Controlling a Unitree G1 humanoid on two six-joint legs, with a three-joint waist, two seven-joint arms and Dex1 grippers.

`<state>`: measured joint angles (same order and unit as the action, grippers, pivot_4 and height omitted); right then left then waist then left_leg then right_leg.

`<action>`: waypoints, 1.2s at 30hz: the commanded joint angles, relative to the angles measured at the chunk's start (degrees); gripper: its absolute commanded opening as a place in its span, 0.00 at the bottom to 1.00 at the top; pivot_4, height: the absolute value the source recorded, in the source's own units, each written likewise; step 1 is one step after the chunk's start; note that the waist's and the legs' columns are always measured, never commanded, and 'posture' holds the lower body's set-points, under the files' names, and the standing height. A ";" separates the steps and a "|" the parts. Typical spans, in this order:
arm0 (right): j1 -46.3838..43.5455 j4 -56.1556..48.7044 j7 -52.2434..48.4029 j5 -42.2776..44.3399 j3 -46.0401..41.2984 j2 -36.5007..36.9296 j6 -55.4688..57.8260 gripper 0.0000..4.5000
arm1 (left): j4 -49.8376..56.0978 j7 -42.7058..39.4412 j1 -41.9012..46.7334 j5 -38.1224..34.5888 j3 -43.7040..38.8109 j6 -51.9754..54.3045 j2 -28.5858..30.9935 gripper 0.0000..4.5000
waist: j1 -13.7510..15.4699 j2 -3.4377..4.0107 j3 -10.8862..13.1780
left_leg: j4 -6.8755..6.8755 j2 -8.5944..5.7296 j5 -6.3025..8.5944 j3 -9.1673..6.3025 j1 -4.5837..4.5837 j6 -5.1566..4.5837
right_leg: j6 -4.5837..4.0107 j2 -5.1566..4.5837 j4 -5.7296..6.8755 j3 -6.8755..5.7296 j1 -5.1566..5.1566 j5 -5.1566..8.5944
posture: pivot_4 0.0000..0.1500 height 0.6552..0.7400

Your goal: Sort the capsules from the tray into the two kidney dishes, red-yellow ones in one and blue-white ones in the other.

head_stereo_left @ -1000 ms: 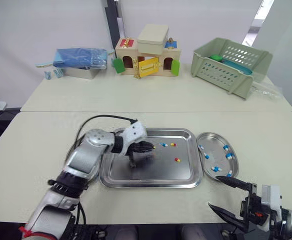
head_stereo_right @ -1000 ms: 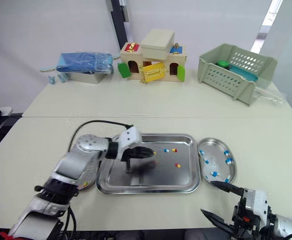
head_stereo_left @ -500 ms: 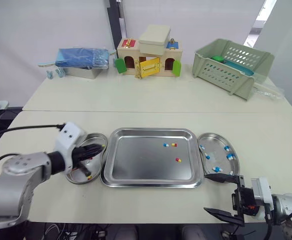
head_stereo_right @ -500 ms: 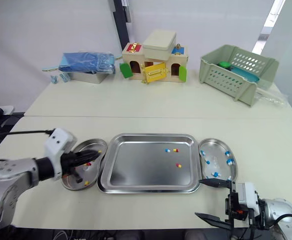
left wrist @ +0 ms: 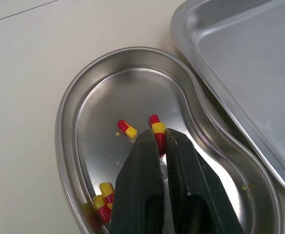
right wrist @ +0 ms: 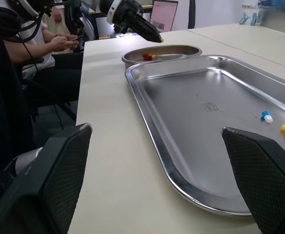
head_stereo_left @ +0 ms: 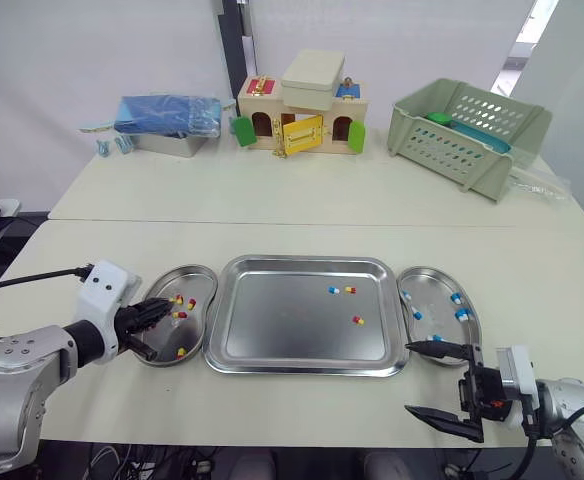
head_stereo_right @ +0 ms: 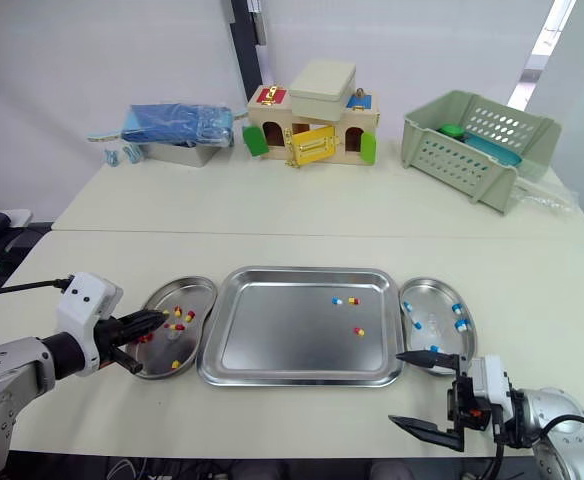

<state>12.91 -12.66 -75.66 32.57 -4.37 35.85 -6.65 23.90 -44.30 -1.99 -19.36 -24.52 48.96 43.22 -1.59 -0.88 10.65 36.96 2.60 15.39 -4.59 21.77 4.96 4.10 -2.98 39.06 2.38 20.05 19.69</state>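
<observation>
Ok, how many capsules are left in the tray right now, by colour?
Red-yellow capsules: 2
Blue-white capsules: 1
Total left in the tray: 3

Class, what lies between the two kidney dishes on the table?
The steel tray, holding three loose capsules, as the left eye view shows.

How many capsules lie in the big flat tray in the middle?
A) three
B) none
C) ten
A: the tray holds one blue-white capsule, a red-yellow capsule beside it, and a second red-yellow capsule.
</observation>
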 commanded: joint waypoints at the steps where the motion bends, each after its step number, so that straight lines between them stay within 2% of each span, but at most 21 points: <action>1: -0.02 -1.29 0.75 0.05 -0.27 -0.34 -0.60 1.00 | 0.02 0.37 0.28 -0.34 0.67 -1.58 1.50 0.00 | 0.00 0.00 0.00 | 0.00 0.00 0.00 0.00 0.00 0.00 | 0.00 0.00 0.00 0.00 0.00 0.00 | 1.00 1.00; 8: 0.37 -1.54 1.47 -0.11 -0.38 -0.44 -0.76 1.00 | -1.60 -0.44 0.66 -0.74 1.86 -2.18 2.88 0.00 | -0.02 0.00 0.00 | 0.00 0.00 0.00 0.00 0.00 0.00 | 0.00 0.00 0.01 0.00 0.00 0.00 | 1.00 1.00; 9: 0.37 -1.60 1.64 -0.14 -0.41 -0.46 -0.72 1.00 | -1.99 -0.70 0.83 -0.91 2.12 -2.31 3.18 0.13 | -0.02 0.00 0.00 | 0.00 0.00 0.00 0.00 0.00 0.00 | 0.00 0.00 0.00 0.00 0.01 0.00 | 1.00 1.00; 10: 0.38 -1.64 1.77 -0.16 -0.44 -0.48 -0.72 1.00 | -2.26 -0.88 0.90 -1.07 2.33 -2.43 3.43 0.17 | -0.02 0.00 0.00 | 0.00 0.00 0.00 0.01 0.00 0.00 | 0.00 0.00 0.00 0.00 0.01 0.00 | 1.00 1.00; 21: 1.16 -2.01 3.02 -0.19 -0.64 -0.89 -1.27 1.00 | -4.70 -0.38 1.98 -1.50 3.17 -4.17 4.93 0.99 | -0.03 0.00 0.00 | -0.01 0.00 0.00 0.01 0.00 0.00 | 0.00 0.00 0.01 0.01 0.02 0.00 | 1.00 1.00; 30: 1.24 -3.60 6.53 3.06 -4.99 0.38 2.34 1.00 | -5.79 -1.06 1.95 -4.45 -0.18 -4.35 5.13 1.00 | -0.05 0.00 0.00 | -0.01 0.00 0.00 0.01 0.01 0.00 | 0.00 0.00 0.01 0.01 0.02 0.00 | 1.00 1.00; 36: -2.49 -1.52 9.18 6.05 -12.56 5.44 8.61 1.00 | -7.58 -4.36 -1.42 -6.95 -8.05 -6.77 6.75 1.00 | -0.22 0.00 0.00 | -0.02 0.01 0.00 0.02 0.00 0.00 | 0.00 0.00 0.02 0.02 0.03 0.00 | 1.00 1.00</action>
<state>11.41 -14.18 -67.00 37.24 -13.61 39.69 0.73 16.60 -47.48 -2.83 -25.64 -28.59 44.12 48.61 -1.82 -0.87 10.65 36.94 2.61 15.40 -4.57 21.77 4.95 4.10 -2.98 39.08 2.40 20.08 19.69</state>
